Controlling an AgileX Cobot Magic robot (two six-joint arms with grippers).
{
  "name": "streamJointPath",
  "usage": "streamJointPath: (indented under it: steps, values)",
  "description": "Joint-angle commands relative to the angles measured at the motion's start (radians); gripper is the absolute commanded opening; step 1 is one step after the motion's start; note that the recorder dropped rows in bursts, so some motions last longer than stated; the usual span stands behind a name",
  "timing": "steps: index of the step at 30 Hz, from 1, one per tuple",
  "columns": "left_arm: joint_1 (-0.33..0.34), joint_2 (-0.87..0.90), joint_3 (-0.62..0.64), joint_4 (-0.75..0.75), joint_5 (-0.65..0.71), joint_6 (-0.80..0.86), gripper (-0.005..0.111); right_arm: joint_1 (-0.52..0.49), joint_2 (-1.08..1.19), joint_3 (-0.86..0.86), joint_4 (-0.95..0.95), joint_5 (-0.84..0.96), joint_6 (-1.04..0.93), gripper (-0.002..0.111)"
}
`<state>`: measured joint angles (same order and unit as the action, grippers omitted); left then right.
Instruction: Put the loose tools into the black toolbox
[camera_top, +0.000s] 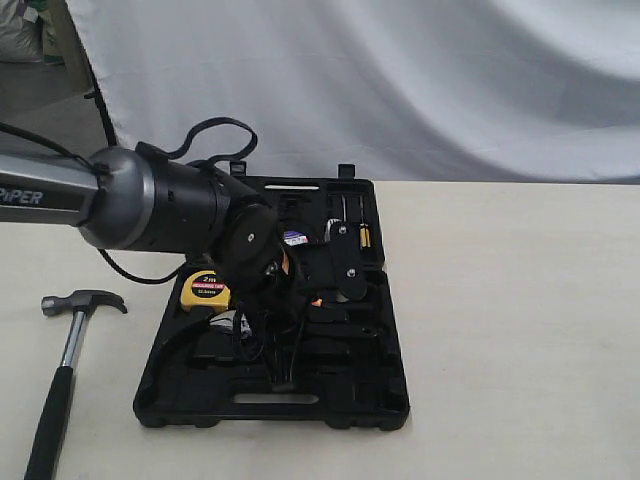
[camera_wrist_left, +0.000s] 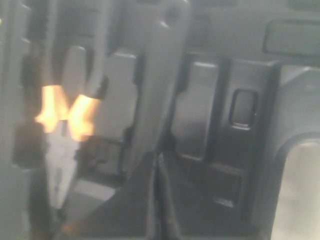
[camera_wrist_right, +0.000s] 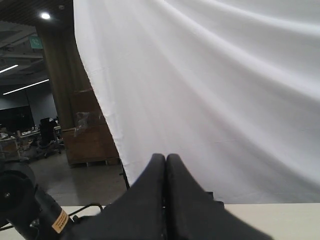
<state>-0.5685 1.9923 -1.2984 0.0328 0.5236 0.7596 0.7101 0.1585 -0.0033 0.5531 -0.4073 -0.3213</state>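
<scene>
The black toolbox (camera_top: 385, 395) lies open at the middle of the table (camera_top: 520, 330). Its two halves are spread flat, one behind the other. The slot handle faces the table's near edge and the other half reaches almost to the far edge.

The claw hammer (camera_top: 62, 370) lies on the bare table just left of the toolbox, near the front-left corner and apart from the case. Its long axis runs from the far side toward the near edge, tilted a little leftward. The steel head sits crosswise at the far end and the black handle points to the near edge.

A yellow tape measure (camera_top: 205, 291) sits in the toolbox at the left side. A blue-and-white label (camera_top: 295, 238) shows in the far half, mostly hidden by the arm, so its object cannot be made out.

The left arm (camera_top: 150, 205) reaches in from the left, over the toolbox. In the left wrist view the left gripper (camera_wrist_left: 157, 160) has its fingers pressed together with nothing between them. It is close above the moulded recesses, beside the orange-handled pliers (camera_wrist_left: 65, 117).

The right gripper (camera_wrist_right: 165, 159) is likewise pressed together and empty, pointing at the white curtain (camera_wrist_right: 225, 100).
</scene>
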Motion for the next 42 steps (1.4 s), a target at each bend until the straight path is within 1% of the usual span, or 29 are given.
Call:
streamJointPath:
  steps: [1, 9, 14, 21, 29, 33, 36, 38, 42]
  values:
    - [-0.004, 0.036, -0.006, -0.016, -0.052, 0.003, 0.000, -0.003, -0.007, 0.003, -0.013, -0.003, -0.004, 0.000]
    - [-0.004, 0.066, -0.006, -0.016, -0.062, 0.003, 0.000, -0.003, -0.007, 0.003, -0.013, -0.003, -0.004, 0.000]
    - [-0.004, 0.074, -0.006, -0.014, -0.039, 0.011, 0.000, -0.003, -0.007, 0.003, -0.013, -0.003, -0.004, 0.000]
    - [-0.004, -0.028, -0.006, -0.004, -0.051, 0.011, 0.000, -0.003, -0.007, 0.003, -0.013, -0.003, -0.004, 0.000]
    - [0.024, -0.094, -0.006, -0.004, -0.048, 0.011, 0.000, -0.003, -0.007, 0.003, -0.013, -0.003, -0.004, 0.000]
    - [0.073, -0.117, -0.006, -0.004, -0.047, -0.040, 0.000, -0.003, -0.007, 0.003, -0.013, -0.003, -0.004, 0.000]
    - [0.131, -0.147, -0.006, -0.004, -0.047, -0.087, 0.000, -0.003, -0.007, 0.003, -0.013, -0.003, -0.004, 0.000]
    - [0.167, -0.174, -0.006, -0.006, -0.037, -0.088, 0.000, -0.003, -0.007, 0.003, -0.013, -0.003, -0.004, 0.000]
    - [0.238, -0.228, -0.006, -0.018, 0.041, -0.088, 0.000, -0.003, -0.007, 0.003, -0.013, -0.006, -0.004, 0.000]
